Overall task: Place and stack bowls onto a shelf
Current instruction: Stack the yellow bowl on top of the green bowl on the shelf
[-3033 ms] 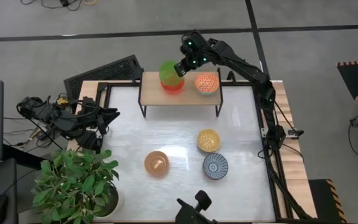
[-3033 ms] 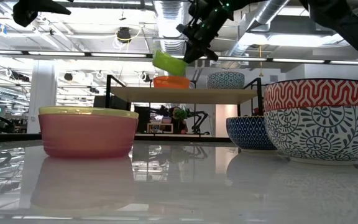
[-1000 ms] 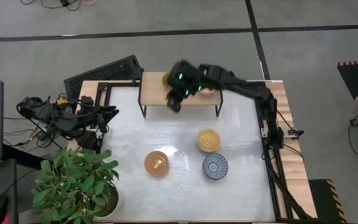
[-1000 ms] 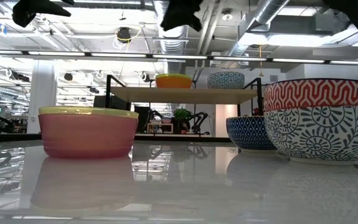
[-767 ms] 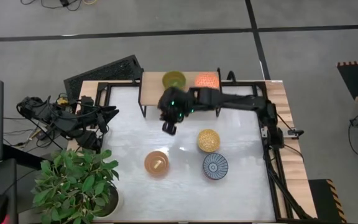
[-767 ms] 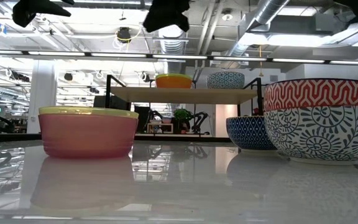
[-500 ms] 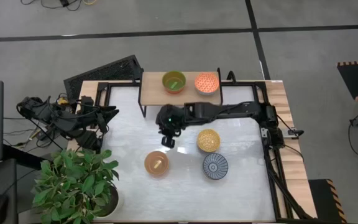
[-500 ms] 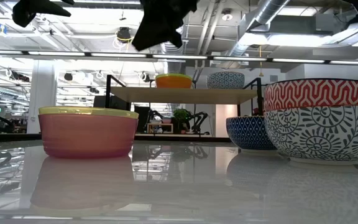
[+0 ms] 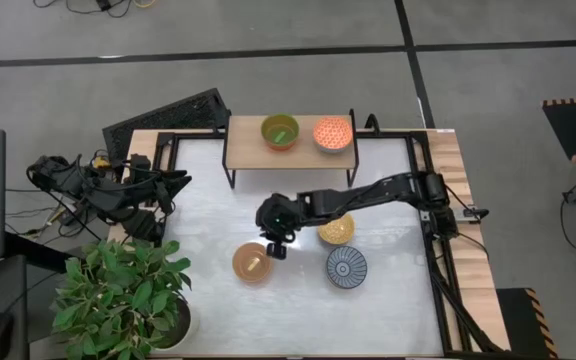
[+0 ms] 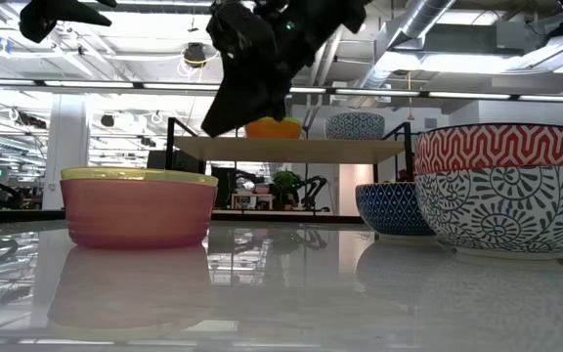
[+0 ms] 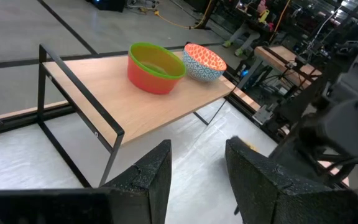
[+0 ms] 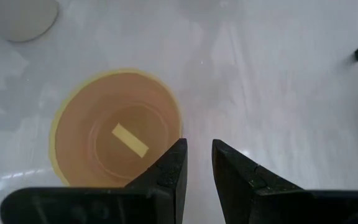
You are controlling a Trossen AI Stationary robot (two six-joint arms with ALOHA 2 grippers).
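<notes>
High view: the green bowl (image 9: 279,131) now sits nested in a red one on the shelf (image 9: 243,150), beside the orange-patterned bowl (image 9: 333,133), and nothing grips it any more. A few seconds ago the right gripper (image 9: 276,249) was holding that green bowl over the shelf; since then it has let go, swung away across the table and come down by the right, back rim of the pink bowl (image 9: 251,263). So one stacking step looks finished and the next pick looks to be starting. In the right wrist view the fingers (image 12: 166,171) stand a narrow gap apart with nothing between them, poised just above the pink bowl's rim. The yellow bowl (image 9: 337,228) and the blue-grey bowl (image 9: 346,267) wait on the table, close together, the right arm crossing over the yellow one. The left gripper (image 11: 194,171) rests at the table's left edge, its fingers parted and empty, looking toward the shelf. Three bowls are left to move, by my judgement.
</notes>
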